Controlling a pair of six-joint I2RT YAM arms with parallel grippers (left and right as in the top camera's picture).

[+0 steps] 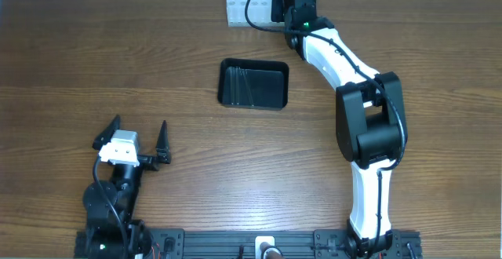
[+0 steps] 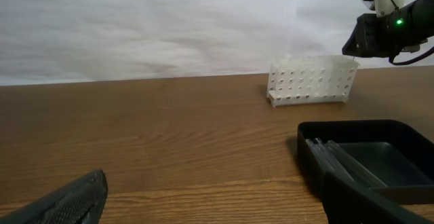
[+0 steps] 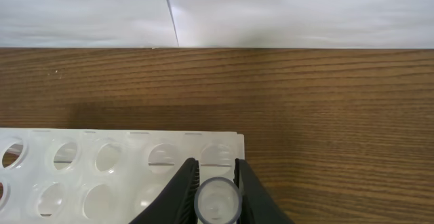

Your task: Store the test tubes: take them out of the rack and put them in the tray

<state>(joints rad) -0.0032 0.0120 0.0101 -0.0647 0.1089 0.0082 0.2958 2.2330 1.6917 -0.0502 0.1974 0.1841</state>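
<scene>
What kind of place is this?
Probably a robot lab workbench: a white test tube rack, a black tray holding tubes, and the right gripper gripping a test tube.

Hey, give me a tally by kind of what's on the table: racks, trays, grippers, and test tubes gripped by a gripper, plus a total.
rack: 1
tray: 1
grippers: 2, the left gripper and the right gripper
test tube between the right gripper's fingers: 1
Total: 5
The clear tubes lying in the tray are too faint to count, so they are left out.
</scene>
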